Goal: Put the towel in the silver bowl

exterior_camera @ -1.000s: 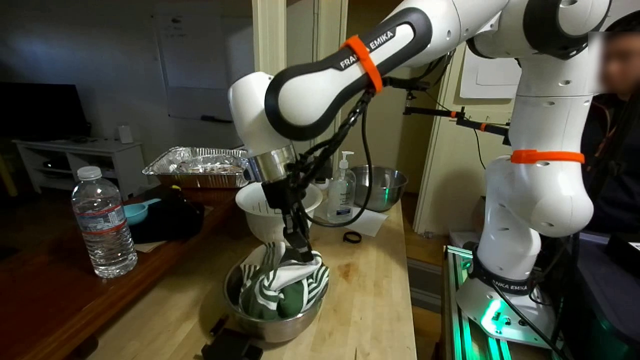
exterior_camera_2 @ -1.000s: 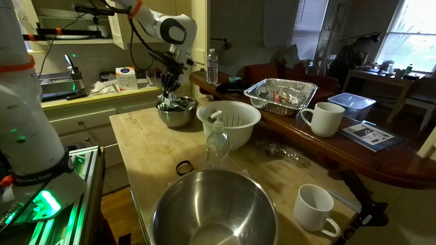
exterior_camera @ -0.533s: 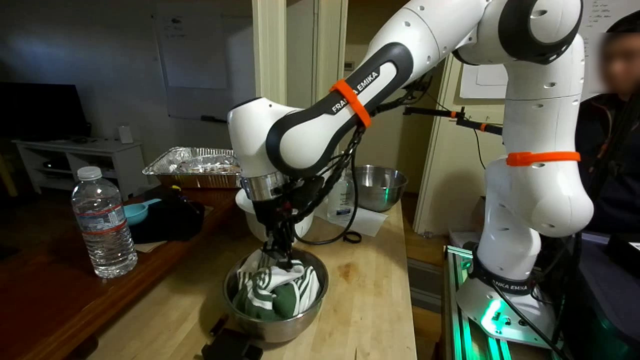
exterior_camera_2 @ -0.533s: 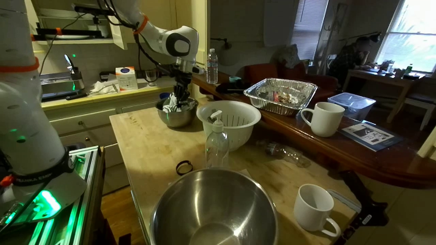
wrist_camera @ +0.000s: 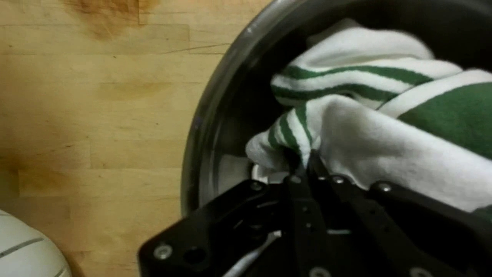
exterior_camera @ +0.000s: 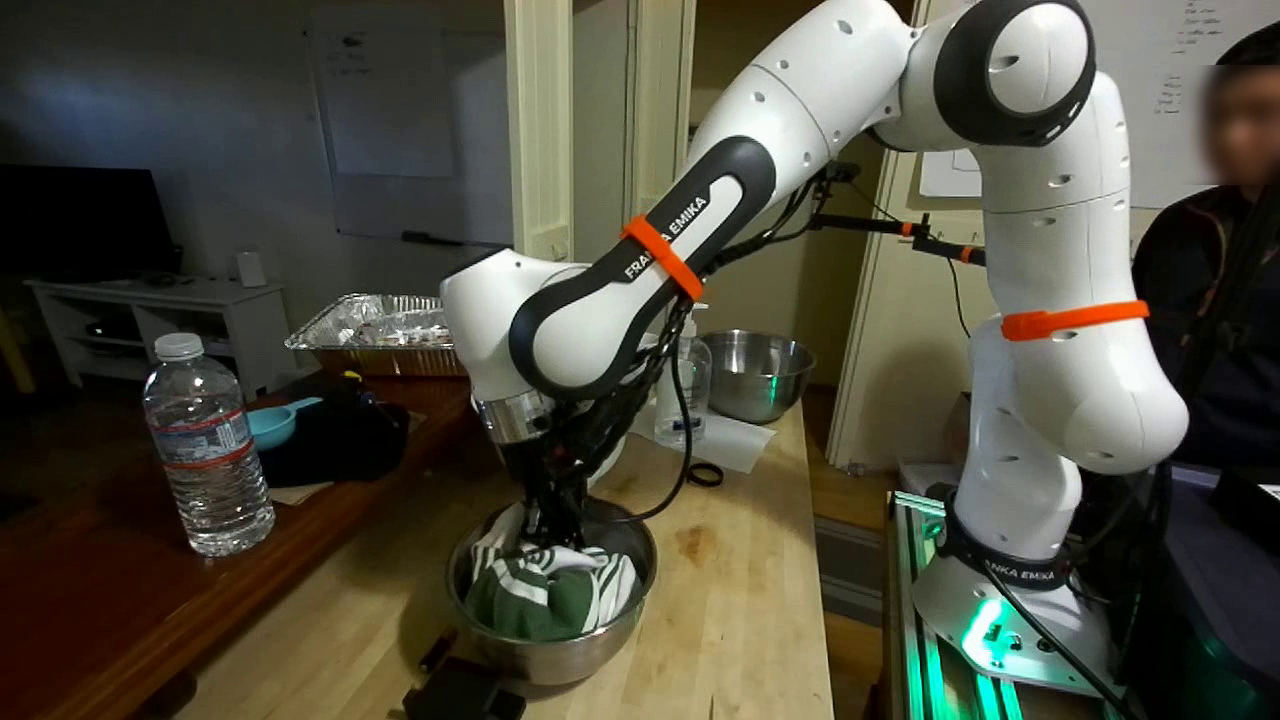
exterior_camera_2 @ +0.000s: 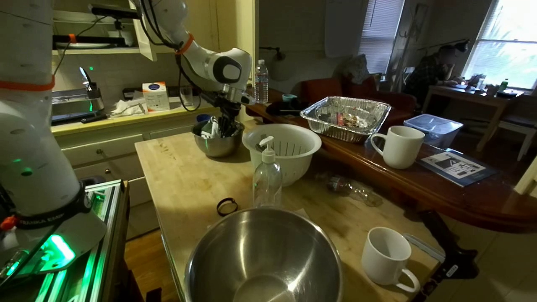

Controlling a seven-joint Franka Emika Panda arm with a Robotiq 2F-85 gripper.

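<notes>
The green and white striped towel (exterior_camera: 550, 600) lies bunched inside a small silver bowl (exterior_camera: 555, 662) on the wooden counter. In an exterior view, the towel (exterior_camera_2: 208, 130) shows at the left side of the bowl (exterior_camera_2: 216, 147). In the wrist view, my gripper (wrist_camera: 306, 161) is inside the bowl's rim (wrist_camera: 192, 146), with its fingers close together on a striped fold of the towel (wrist_camera: 357, 134). My gripper reaches down into the bowl in both exterior views (exterior_camera: 553, 542) (exterior_camera_2: 224, 133). Its fingertips are partly hidden by the towel.
A white colander (exterior_camera_2: 291, 161) stands beside the bowl. Beyond it are a pump bottle (exterior_camera_2: 268, 184) and a larger silver bowl (exterior_camera_2: 264, 251). A black object (exterior_camera: 465, 692) sits close to the small bowl. A raised wooden ledge holds a water bottle (exterior_camera: 210, 460) and foil tray (exterior_camera_2: 348, 134).
My gripper has moved lower, down into the small bowl and towards the colander side. The towel has sunk a little and shifted within the bowl. The bowls have not moved.
</notes>
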